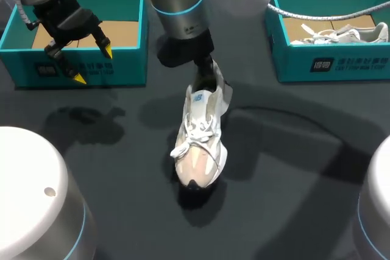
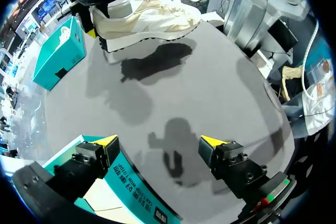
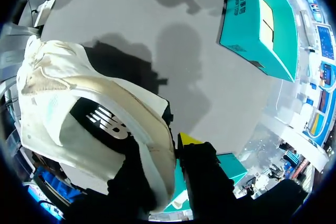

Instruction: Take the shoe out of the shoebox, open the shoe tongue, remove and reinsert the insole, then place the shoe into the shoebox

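The head view looks down on the table (image 1: 292, 168) from above and behind. The left wrist view, low over the left box (image 2: 131, 187), faces right toward the shoe (image 2: 152, 11). The right wrist view, tight against the shoe's heel, faces back toward that box.

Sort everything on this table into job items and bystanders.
Job: shoe, gripped at its heel by the right gripper; empty shoebox; left gripper, open.
Also job: second shoebox, with the other shoe inside.

White shoe (image 1: 200, 135) raised by heel, open teal shoebox (image 1: 128, 65)
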`<state>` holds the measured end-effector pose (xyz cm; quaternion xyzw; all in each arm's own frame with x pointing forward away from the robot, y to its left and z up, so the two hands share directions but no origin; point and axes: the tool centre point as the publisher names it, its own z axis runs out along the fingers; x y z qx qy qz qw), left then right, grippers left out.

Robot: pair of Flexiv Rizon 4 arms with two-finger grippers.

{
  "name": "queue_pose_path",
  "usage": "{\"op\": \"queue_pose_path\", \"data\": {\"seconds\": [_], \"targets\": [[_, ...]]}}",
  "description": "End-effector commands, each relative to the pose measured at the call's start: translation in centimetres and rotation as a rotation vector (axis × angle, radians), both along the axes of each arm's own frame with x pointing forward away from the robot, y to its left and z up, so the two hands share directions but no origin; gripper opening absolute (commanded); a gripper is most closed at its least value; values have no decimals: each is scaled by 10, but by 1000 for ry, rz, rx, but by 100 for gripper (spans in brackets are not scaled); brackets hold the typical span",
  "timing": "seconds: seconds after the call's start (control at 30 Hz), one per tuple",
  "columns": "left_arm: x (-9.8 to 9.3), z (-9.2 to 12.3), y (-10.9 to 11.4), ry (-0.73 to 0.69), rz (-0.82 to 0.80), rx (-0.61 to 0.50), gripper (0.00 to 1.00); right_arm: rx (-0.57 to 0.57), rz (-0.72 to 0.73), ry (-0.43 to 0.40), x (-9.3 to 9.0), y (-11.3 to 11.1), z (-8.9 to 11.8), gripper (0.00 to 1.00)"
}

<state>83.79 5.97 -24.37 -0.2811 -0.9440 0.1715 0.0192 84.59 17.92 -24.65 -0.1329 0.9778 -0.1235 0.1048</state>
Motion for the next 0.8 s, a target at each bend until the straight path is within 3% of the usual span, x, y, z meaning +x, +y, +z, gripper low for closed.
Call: {"op": "queue_pose_path", "data": {"seconds": [0.03,0.33,0.8], "targets": [[0,0,0,-1,-1,2,100,-12,9,-12,9,-19,27,0],[0,0,0,-1,-1,2,100,-97,133,-64,66,-72,86,0],[0,0,0,-1,-1,2,100,-97,133,-64,66,-72,86,0]]}}
